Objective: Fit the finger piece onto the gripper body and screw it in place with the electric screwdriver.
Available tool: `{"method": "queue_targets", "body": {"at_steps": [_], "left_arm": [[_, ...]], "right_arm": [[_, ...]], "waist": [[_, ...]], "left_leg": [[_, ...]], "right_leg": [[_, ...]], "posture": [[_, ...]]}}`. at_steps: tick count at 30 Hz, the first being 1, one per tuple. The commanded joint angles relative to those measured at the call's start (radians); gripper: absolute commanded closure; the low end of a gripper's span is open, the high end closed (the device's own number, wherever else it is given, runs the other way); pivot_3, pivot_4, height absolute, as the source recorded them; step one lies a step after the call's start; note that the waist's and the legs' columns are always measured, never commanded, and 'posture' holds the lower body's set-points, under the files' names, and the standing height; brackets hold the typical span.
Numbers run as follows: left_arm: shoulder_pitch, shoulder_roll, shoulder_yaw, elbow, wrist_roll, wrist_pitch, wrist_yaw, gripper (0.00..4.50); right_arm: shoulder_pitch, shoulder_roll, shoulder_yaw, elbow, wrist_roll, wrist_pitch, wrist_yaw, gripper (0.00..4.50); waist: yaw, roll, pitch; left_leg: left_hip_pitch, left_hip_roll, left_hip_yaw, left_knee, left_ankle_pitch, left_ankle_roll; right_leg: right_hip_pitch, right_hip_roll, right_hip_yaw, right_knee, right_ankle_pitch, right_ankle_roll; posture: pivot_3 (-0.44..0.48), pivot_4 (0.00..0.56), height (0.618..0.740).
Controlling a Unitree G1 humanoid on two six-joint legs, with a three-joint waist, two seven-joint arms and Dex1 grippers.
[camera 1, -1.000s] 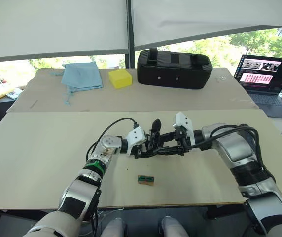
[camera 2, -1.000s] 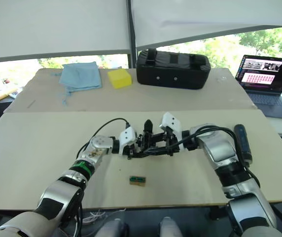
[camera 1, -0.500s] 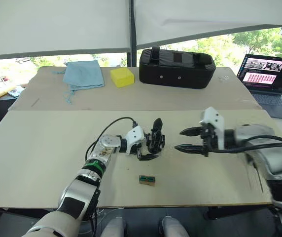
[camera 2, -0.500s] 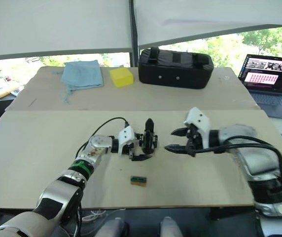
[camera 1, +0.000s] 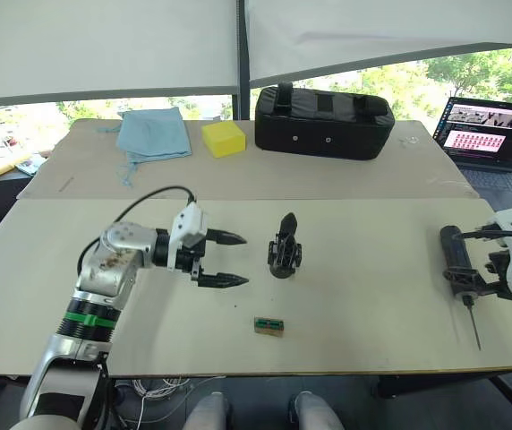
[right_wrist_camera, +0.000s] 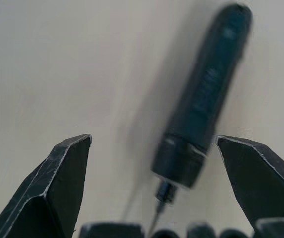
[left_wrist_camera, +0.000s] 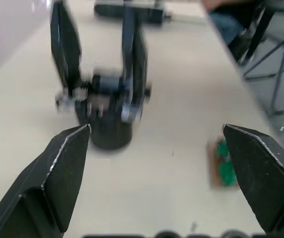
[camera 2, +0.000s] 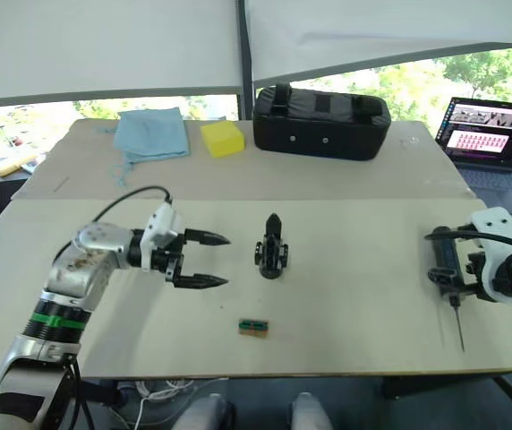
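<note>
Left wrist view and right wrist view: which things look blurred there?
In the left wrist view the gripper body is smeared. In the right wrist view the electric screwdriver is soft. Both open end effectors, left and right, look sharp.

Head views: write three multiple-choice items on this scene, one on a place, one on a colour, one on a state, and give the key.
1. Where does the electric screwdriver lie?
A. on the table near the right tool
B. on the black case
C. beside the blue cloth

2. What colour is the block next to the blue cloth?
A. red
B. yellow
C. white

3. How is the left tool?
A. shut on the gripper body
B. shut on the screwdriver
C. open, holding nothing

Key: 1 A, it lies at the table's right end by that tool. 2 B, the block is plainly yellow. 3 C, its fingers are spread, and the gripper body stands apart from it.
</note>
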Motion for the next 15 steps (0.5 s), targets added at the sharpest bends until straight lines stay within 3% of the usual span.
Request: {"method": "queue_targets", "body": {"at_steps": [1, 5, 8, 15], "left_arm": [[-0.058, 0.028, 0.093, -0.128, -0.193, 0.144, -0.017, 0.00], [-0.098, 0.029, 0.163, -0.212, -0.358, 0.300, 0.061, 0.00], [-0.103, 0.044, 0.161, -0.263, -0.371, 0.273, 0.052, 0.00], [-0.163, 0.052, 0.143, -0.263, -0.384, 0.244, 0.021, 0.00]], "right_arm": [[-0.082, 0.007, 0.003, 0.187, -0.040, 0.002, -0.057, 0.03], [-0.188, 0.010, 0.065, 0.346, -0.009, -0.023, 0.008, 0.03], [-0.231, 0.012, 0.132, 0.429, -0.050, -0.123, 0.020, 0.03], [-0.425, 0.055, 0.298, 0.668, -0.081, -0.101, 0.083, 0.03]], "waist": [[-0.007, 0.000, 0.002], [-0.024, 0.002, 0.005], [-0.032, 0.001, 0.005], [-0.033, 0.001, 0.008]], "left_leg": [[0.000, 0.000, 0.003, 0.000, 0.000, 0.000], [0.002, 0.001, 0.009, -0.001, 0.000, 0.001], [0.002, 0.001, 0.009, -0.001, -0.001, 0.001], [0.001, 0.000, 0.011, -0.001, 0.000, 0.001]], "right_leg": [[0.000, 0.000, 0.000, 0.000, 0.000, 0.000], [-0.001, 0.003, 0.004, 0.000, 0.000, 0.000], [0.000, 0.003, 0.004, 0.000, 0.000, 0.000], [0.000, 0.002, 0.005, -0.001, 0.000, 0.000]], "posture": [[0.000, 0.150, 0.740], [0.000, 0.150, 0.740], [0.000, 0.150, 0.740], [0.000, 0.150, 0.740]]}}
